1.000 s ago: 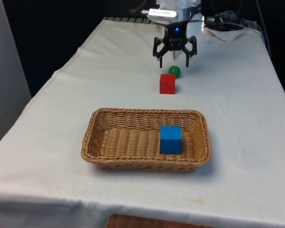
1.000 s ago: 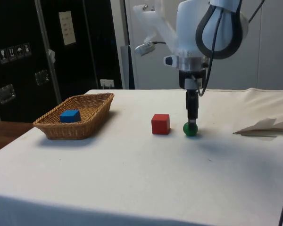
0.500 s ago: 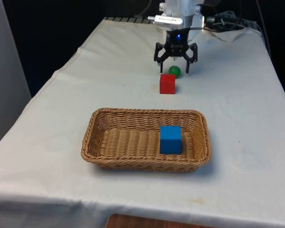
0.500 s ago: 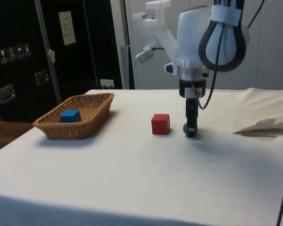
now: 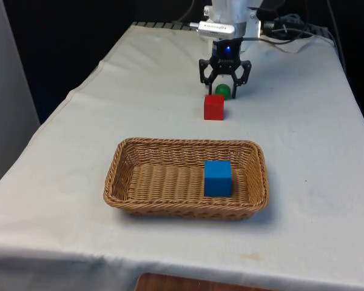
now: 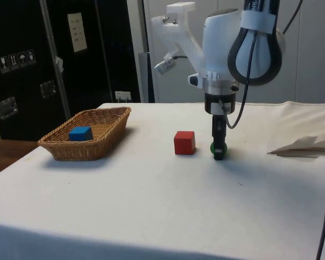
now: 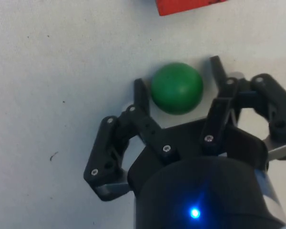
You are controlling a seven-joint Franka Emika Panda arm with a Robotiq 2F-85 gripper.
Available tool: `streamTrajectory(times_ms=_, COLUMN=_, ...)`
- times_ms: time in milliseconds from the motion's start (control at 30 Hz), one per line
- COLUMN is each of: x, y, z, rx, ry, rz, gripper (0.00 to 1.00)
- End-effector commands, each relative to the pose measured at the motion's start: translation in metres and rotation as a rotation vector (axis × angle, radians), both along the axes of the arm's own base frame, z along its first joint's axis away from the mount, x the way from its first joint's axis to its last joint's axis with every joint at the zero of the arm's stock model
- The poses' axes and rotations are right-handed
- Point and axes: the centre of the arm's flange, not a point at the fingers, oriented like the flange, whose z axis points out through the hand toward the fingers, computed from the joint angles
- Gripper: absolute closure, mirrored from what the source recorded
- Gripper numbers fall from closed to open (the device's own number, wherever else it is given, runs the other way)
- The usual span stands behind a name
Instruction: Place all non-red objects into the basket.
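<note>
fingers [image 7: 142,98] astride green ball [image 7: 177,88], small gaps | red cube [image 7: 190,5] cropped

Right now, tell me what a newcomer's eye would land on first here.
The black gripper stands low over the cloth at the table's far end, its fingers open on either side of a green ball. A red cube sits just before it, and a blue cube lies in the wicker basket nearer the camera.

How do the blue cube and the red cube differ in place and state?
The blue cube lies inside the wicker basket; the red cube stands on the white cloth, outside it. The red cube sits beside the green ball; the blue cube has no neighbour. Both are plain, upright cubes.
</note>
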Motion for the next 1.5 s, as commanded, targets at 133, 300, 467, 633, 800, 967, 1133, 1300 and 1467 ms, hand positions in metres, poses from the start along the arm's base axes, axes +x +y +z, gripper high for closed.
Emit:
streamTrajectory(times_ms=133, x=0.000, y=0.000, z=0.001, rx=0.001, ry=-0.007, rz=-0.001, gripper=1.00)
streamTrajectory(times_ms=300, x=0.000, y=0.000, z=0.001, rx=0.000, ry=-0.007, rz=0.000, gripper=1.00)
streamTrajectory(times_ms=467, x=0.001, y=-0.003, z=0.006, rx=0.007, ry=-0.008, rz=-0.012, gripper=1.00)
streamTrajectory(times_ms=633, x=0.003, y=-0.006, z=0.016, rx=0.020, ry=-0.015, rz=-0.030, gripper=1.00)
streamTrajectory(times_ms=800, x=0.004, y=-0.009, z=0.029, rx=0.041, ry=-0.021, rz=-0.047, gripper=1.00)
streamTrajectory(times_ms=967, x=0.007, y=-0.008, z=0.044, rx=0.067, ry=-0.032, rz=-0.051, gripper=1.00)
streamTrajectory(times_ms=1133, x=0.011, y=-0.012, z=0.054, rx=0.077, ry=-0.034, rz=-0.064, gripper=1.00)
streamTrajectory(times_ms=1300, x=0.020, y=-0.013, z=0.070, rx=0.095, ry=-0.043, rz=-0.072, gripper=1.00)
streamTrajectory(times_ms=1467, x=0.030, y=-0.014, z=0.088, rx=0.114, ry=-0.051, rz=-0.079, gripper=1.00)
